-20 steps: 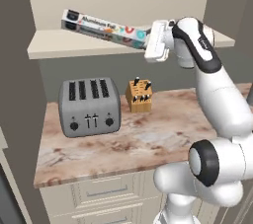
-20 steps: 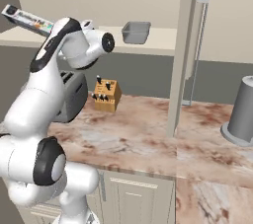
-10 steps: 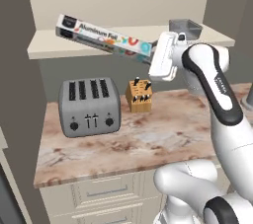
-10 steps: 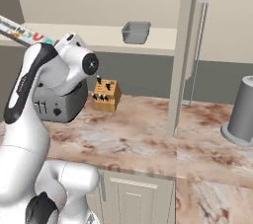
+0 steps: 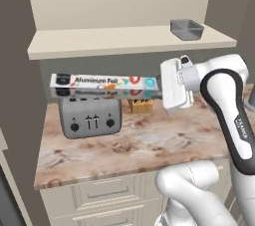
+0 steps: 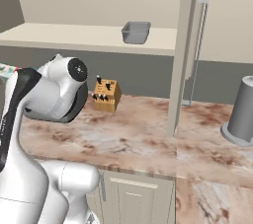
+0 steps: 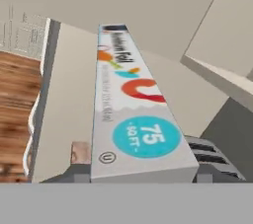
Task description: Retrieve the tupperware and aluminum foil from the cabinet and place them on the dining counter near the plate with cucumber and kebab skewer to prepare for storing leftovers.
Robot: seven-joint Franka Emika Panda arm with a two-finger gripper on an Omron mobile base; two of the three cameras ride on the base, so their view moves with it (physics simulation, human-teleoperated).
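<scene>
Firmly, fingers [image 5: 162, 86] clamp aluminum foil [image 5: 104, 85] endwise.

open air under the cabinet [image 5: 124, 41] shelf — toaster [image 5: 90, 116] and knife block [image 6: 105, 95] stand below.

I counted one aluminum foil [image 5: 104, 84] carton, one grey tupperware [image 5: 187, 29] tub on the cabinet [image 5: 124, 41] shelf, one silver toaster [image 5: 90, 117], and one wooden knife block [image 6: 106, 95] on the marbled counter [image 5: 129, 148]. I also saw one grey cylindrical canister [image 6: 242, 118] at the far right. One gripper [image 5: 169, 89] was in view.
</scene>
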